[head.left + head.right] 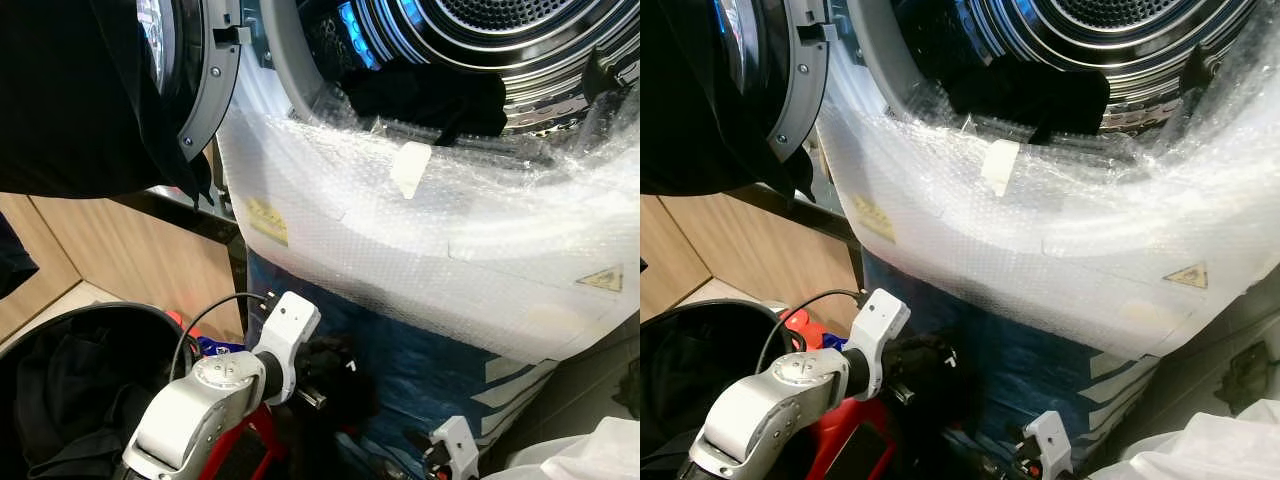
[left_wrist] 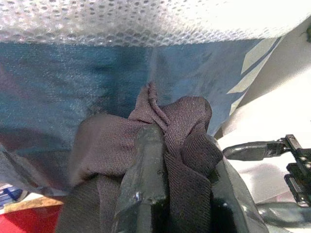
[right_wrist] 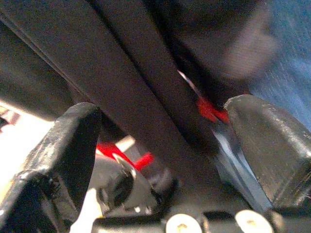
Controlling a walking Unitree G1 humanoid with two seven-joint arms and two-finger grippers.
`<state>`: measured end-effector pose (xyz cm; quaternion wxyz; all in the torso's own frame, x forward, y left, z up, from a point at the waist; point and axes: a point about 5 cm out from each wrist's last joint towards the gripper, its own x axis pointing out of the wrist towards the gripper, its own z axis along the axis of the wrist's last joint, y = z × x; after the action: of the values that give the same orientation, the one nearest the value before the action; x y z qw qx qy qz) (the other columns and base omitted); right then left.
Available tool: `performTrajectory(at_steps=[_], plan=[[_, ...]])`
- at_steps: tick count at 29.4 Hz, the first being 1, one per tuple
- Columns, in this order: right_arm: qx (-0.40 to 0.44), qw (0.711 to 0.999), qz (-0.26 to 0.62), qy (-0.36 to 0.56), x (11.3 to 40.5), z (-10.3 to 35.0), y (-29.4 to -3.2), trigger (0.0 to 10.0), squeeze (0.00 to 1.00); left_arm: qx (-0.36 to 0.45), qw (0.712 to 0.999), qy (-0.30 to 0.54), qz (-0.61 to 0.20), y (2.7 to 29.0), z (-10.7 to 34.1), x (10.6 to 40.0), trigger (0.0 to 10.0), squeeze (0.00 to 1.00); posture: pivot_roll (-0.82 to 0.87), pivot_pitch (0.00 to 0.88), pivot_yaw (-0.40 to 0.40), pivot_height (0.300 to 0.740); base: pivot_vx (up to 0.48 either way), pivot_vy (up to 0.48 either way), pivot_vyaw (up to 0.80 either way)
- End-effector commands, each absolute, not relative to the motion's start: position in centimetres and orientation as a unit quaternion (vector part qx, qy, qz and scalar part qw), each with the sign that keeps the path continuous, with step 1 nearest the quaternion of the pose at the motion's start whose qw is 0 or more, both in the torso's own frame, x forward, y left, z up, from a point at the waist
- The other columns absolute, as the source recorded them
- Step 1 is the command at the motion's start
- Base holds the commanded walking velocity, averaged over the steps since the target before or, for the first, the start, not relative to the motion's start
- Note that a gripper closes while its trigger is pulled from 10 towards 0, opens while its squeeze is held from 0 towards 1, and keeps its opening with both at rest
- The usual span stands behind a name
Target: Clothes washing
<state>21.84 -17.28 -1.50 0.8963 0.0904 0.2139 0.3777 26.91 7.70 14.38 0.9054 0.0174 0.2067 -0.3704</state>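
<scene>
Clamping a dark cloth (image 2: pixel 180 141), the left gripper (image 2: pixel 160 194) sits low before the washer (image 1: pixel 420 230); I'd lift it clear over the wrapped rim, then push deep. The right gripper (image 3: pixel 160 160) hangs open. Dark clothes (image 1: pixel 425 100) lie in the drum (image 1: pixel 520 40); more fill the basket (image 1: pixel 120 315) below.

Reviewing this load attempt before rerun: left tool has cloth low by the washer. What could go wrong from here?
1. The left tool grips a bunched dark garment low in front of the washer; loose folds may slip out on the lift to the drum.
2. Bubble wrap covers the washer front below the opening; cloth or fingers could snag it.
3. Dark clothes already sit at the drum's lip, so the new piece may catch there and fall back.
</scene>
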Motion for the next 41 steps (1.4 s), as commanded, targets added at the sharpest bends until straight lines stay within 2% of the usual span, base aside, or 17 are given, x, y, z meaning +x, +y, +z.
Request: performTrajectory(at_steps=[1, 3, 10, 11, 12, 13, 17, 27, 32, 37, 41], plan=[[0.103, 0.889, 0.397, 0.202, 21.7, -0.9, -16.9, 10.0, 1.00, 0.021, 0.903, 0.189, -0.384, 7.0, 14.8, 27.1, 0.0, 0.00, 0.04, 0.114, -0.015, 0.740, 0.000, 0.000, 0.00], [0.111, 0.884, 0.413, 0.186, 21.6, -0.3, -16.4, 10.0, 1.00, 0.017, 0.902, 0.187, -0.389, 6.5, 14.9, 27.2, 0.0, 0.00, 0.05, 0.115, -0.016, 0.740, 0.000, 0.000, 0.00], [0.073, 0.903, 0.400, 0.142, 22.7, 1.3, -14.6, 10.0, 1.00, -0.009, 0.896, 0.188, -0.403, 5.0, 14.8, 27.7, 0.0, 0.00, 0.03, 0.115, -0.007, 0.740, 0.000, 0.000, 0.00], [0.072, 0.911, 0.385, 0.129, 23.1, 1.9, -14.2, 10.0, 0.69, -0.021, 0.893, 0.188, -0.408, 4.5, 14.8, 27.8, 0.0, 0.00, 0.02, 0.114, -0.005, 0.740, 0.000, 0.000, 0.00], [0.069, 0.913, 0.381, 0.124, 23.2, 2.1, -14.1, 10.0, 0.69, -0.024, 0.893, 0.187, -0.409, 4.3, 14.8, 27.8, 0.0, 0.00, 0.02, 0.114, -0.005, 0.740, 0.000, 0.000, 0.00], [0.062, 0.916, 0.377, 0.121, 23.4, 2.2, -13.9, 10.0, 0.00, -0.025, 0.893, 0.187, -0.408, 4.1, 14.8, 27.9, 0.0, 0.00, 0.01, 0.115, -0.004, 0.740, 0.000, 0.000, 0.00], [0.076, 0.925, 0.358, 0.103, 23.6, 2.9, -12.9, 10.0, 0.00, -0.041, 0.891, 0.180, -0.415, 2.9, 15.5, 28.2, 0.0, 0.00, 0.01, 0.113, 0.002, 0.740, 0.000, 0.000, 0.00], [0.064, 0.925, 0.360, 0.098, 24.5, 3.3, -10.7, 10.0, 0.00, -0.041, 0.882, 0.182, -0.433, 2.1, 15.7, 28.1, 0.0, 0.00, 0.00, 0.114, 0.008, 0.740, 0.000, 0.000, 0.00], [0.050, 0.943, 0.317, 0.087, 25.9, 3.4, -9.7, 10.0, 0.00, -0.044, 0.882, 0.189, -0.430, 1.9, 16.1, 28.2, 0.0, 0.00, 0.02, 0.113, 0.009, 0.740, 0.000, 0.000, 0.00], [0.026, 0.971, 0.230, 0.063, 27.2, 3.9, -10.4, 10.0, 0.00, -0.045, 0.871, 0.201, -0.445, 1.8, 16.5, 27.8, 0.0, 0.00, 0.02, 0.112, 0.014, 0.740, 0.000, 0.000, 0.00], [0.022, 0.975, 0.212, 0.059, 27.4, 3.9, -10.7, 10.0, 0.00, -0.044, 0.869, 0.204, -0.449, 1.7, 16.6, 27.7, 0.0, 0.00, 0.02, 0.112, 0.018, 0.740, 0.000, 0.000, 0.00]])
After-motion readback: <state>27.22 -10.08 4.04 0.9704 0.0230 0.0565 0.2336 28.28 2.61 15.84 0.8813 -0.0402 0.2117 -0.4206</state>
